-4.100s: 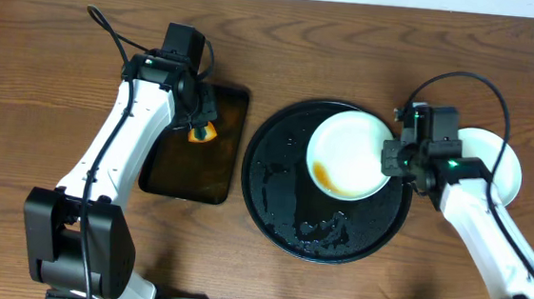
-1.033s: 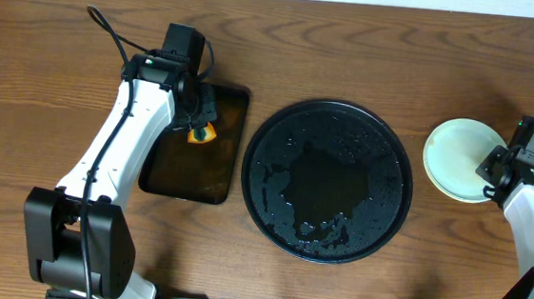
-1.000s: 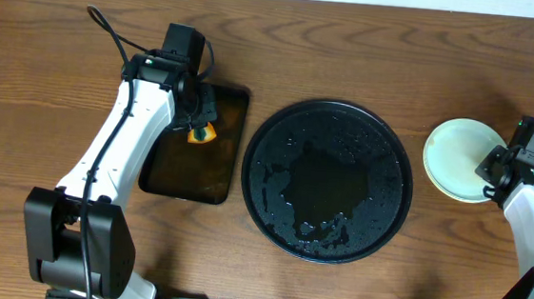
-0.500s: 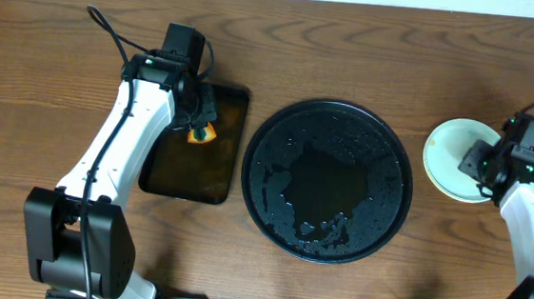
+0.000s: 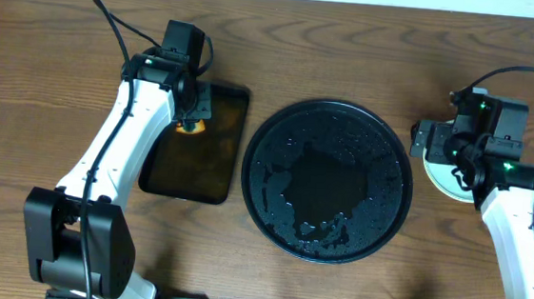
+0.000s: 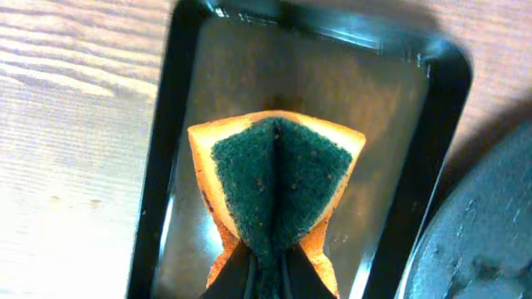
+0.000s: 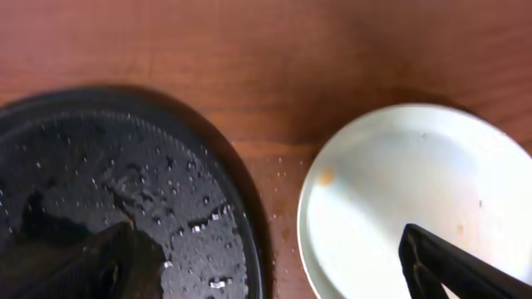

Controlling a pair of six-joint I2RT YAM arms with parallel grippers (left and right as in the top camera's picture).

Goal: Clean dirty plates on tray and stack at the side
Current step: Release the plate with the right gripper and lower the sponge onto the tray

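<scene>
The large black tray lies wet with no plate on it; its right rim shows in the right wrist view. On the bare wood to its right sit pale plates, the top one carrying faint brown specks and partly hidden by my right arm. Just above the gap between tray and plates hovers my right gripper, open and holding nothing. My left gripper is shut on an orange sponge with a green scouring face, folded between its fingers over the small dark rectangular tray.
The small rectangular tray lies left of the black tray, with a narrow strip of wood between them. Bare wood-grain tabletop surrounds everything. Cables arc from both arms.
The right gripper has opened wide, leaving the plate on the stack at the side, and moved left toward the tray. The left gripper with the sponge shifted slightly farther back.
</scene>
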